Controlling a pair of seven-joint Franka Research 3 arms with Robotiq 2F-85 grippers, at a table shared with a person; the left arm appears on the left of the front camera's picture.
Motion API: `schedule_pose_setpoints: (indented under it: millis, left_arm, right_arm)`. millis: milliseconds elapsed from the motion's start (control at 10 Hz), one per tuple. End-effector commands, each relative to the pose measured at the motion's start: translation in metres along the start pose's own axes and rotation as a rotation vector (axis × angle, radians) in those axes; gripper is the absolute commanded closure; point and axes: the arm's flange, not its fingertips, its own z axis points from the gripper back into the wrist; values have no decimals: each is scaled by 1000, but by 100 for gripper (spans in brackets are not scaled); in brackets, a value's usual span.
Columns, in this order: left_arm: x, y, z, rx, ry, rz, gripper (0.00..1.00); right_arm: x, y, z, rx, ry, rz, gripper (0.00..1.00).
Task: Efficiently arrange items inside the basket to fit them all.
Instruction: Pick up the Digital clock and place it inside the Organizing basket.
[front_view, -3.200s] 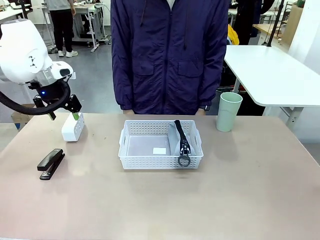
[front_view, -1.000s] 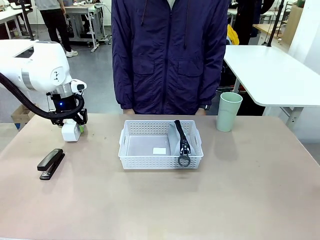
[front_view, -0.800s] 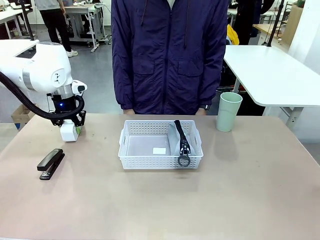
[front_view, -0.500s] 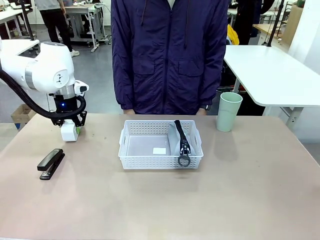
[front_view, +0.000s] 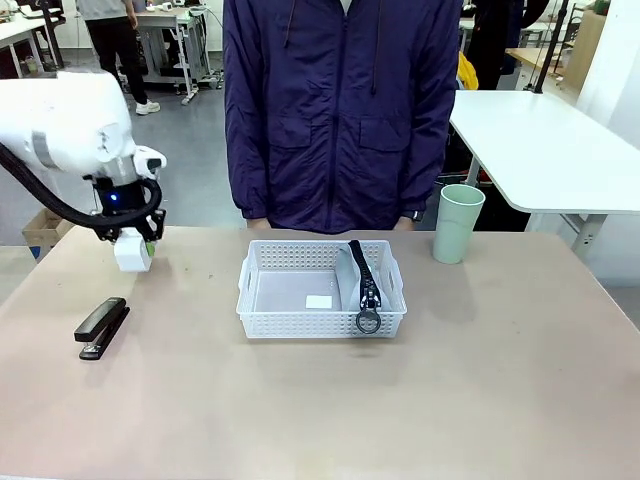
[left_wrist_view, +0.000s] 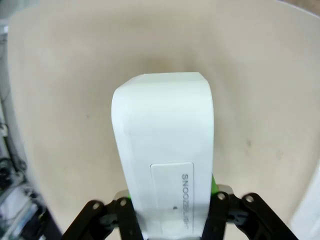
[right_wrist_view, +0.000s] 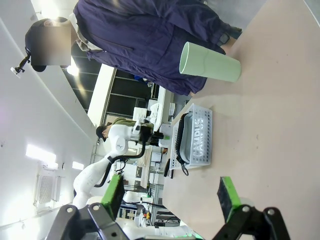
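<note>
A pale beige table (front_view: 320, 400) stands in an open workshop with white desks behind it, and a person in a dark navy zip jacket (front_view: 340, 110) stands at its far edge. At the table's far left corner the left gripper (front_view: 133, 243) points down with its jaws clamped on the narrow sides of a white rectangular box (front_view: 130, 253). The box looks raised a little off the tabletop and slightly tilted. In the left wrist view the green pads press both flanks of the box (left_wrist_view: 162, 150), whose printed label faces the camera. A black stapler (front_view: 102, 327) lies flat on the table nearer the robot, well apart from the box. In the middle sits a shallow white plastic basket with lattice sides (front_view: 320, 325). A grey soft pouch (front_view: 347, 278) lies along the basket's right side, its black strap and ring (front_view: 368, 321) draped over the near rim. A pale green cup (front_view: 458, 223) stands upright to the right of the basket, near the far edge. The right gripper (right_wrist_view: 171, 195) hangs above the table with its jaws wide apart and nothing between them.
</note>
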Motion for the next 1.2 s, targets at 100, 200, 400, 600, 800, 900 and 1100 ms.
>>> schedule_pose_setpoints:
  millis: [100, 200, 400, 600, 800, 900, 1100]
  left_arm:
    - [-96, 31, 74, -191, -64, -173, 100]
    - [-120, 39, 76, -213, -43, -143, 100]
    - [-147, 52, 70, -250, -50, -203, 100]
    - [-158, 57, 67, -282, -64, -263, 100]
    - [-162, 55, 66, -242, -36, -230, 100]
    - [-162, 55, 66, -242, -36, -230, 100]
    - [-162, 55, 66, -242, -36, -230, 100]
  right_arm:
    - [1, 2, -1, 13, -11, 18, 0]
    - [1, 2, -1, 13, -11, 18, 0]
    - [1, 2, -1, 13, -11, 18, 0]
    - [1, 2, -1, 13, -11, 18, 0]
    - [1, 2, -1, 13, -11, 18, 0]
    - [1, 2, -1, 13, -11, 18, 0]
    - [1, 2, -1, 13, -11, 18, 0]
